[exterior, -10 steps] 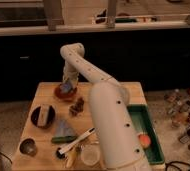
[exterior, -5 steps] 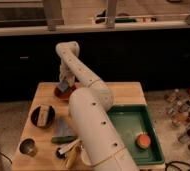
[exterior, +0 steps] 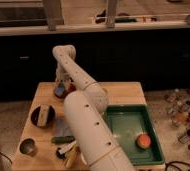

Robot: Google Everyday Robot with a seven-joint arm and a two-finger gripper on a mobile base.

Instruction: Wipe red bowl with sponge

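at the far left corner of a wooden table [exterior: 128,92], a white robot arm reaches away from the camera and bends down so that its gripper [exterior: 61,89] sits right over the red bowl [exterior: 68,90]. a small blue-grey shape at the gripper's tip looks like the sponge [exterior: 60,91], pressed at or just inside the bowl's left rim; whether the fingers are clamped on it cannot be told. compared with half a second ago, the arm's big forearm has swung a little to the left, while the tip has stayed over the bowl. that fits a wiping stroke under way rather than an approach or a retreat. nearer the camera sit a black round dish [exterior: 42,115] holding a beige block [exterior: 44,114], and a green tray [exterior: 123,131] with an orange ball-like thing [exterior: 144,141].
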